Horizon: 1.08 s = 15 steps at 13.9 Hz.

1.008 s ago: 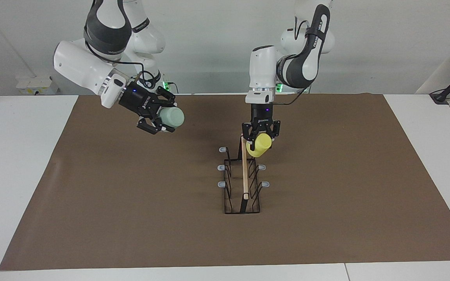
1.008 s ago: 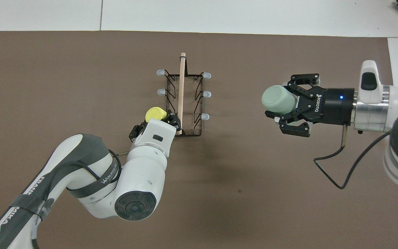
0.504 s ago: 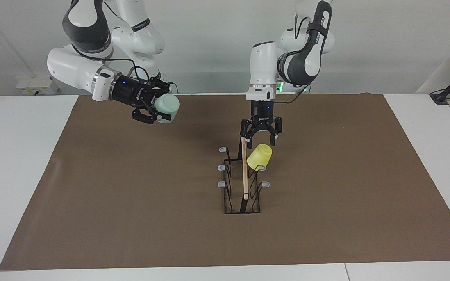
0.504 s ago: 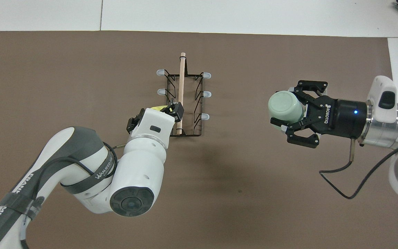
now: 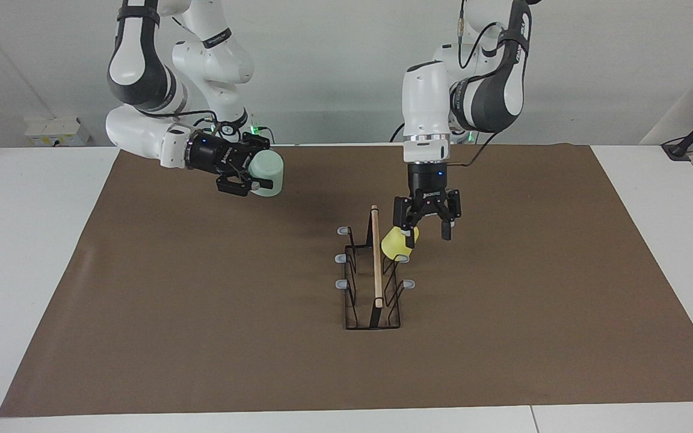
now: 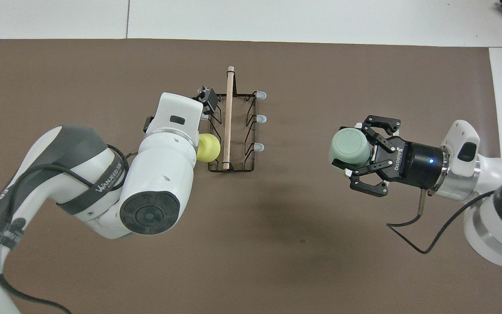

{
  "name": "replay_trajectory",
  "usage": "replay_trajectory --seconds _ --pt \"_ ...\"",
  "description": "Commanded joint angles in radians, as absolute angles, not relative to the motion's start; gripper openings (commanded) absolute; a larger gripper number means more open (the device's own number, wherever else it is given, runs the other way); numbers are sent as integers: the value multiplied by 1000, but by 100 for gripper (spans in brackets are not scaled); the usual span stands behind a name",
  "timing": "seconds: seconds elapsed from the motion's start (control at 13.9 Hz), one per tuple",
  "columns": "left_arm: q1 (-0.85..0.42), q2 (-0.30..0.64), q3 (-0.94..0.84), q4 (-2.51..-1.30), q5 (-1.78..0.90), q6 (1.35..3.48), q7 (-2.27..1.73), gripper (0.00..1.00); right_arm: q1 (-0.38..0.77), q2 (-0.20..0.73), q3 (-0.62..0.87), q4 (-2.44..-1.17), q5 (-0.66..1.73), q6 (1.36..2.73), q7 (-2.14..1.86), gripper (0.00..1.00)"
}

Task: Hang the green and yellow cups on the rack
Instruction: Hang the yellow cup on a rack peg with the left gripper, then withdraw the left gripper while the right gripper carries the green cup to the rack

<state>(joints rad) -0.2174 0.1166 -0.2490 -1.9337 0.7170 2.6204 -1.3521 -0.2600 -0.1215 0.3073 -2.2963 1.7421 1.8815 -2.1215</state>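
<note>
- Yellow cup [image 5: 396,242] hangs on a rack [image 5: 373,282] peg, the left gripper [image 5: 428,231] spread empty beside it.
- Right gripper [image 5: 254,174] clasps the green cup [image 5: 266,173] above the mat [image 5: 202,313].

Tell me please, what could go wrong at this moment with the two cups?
The bright yellow plastic cup hangs tilted on one peg of the black wire rack. The open left claw is close beside it and might knock it off. The right claw holds the pale mint green plastic cup upside down in the air, so a slip would drop it onto the brown mat.
</note>
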Motion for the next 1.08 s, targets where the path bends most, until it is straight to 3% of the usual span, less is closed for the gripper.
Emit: replay_trajectory --seconds 0.0,0.22,0.43,1.01 --pt "-210 130 -212 -1888 580 2582 -1128 100 -165 -112 310 -2304 1898 1969 -2164 0" --pt "-210 117 -160 -1887 435 2522 -872 100 -25 -101 310 -2306 2102 2110 -2219 0" --pt "-210 75 -109 -1888 261 2455 -614 100 61 -34 308 -2298 2271 2129 -2357 0" --pt "-155 -23 -28 -1876 -27 2114 -48 100 106 64 307 -2278 2334 2161 -2543 0"
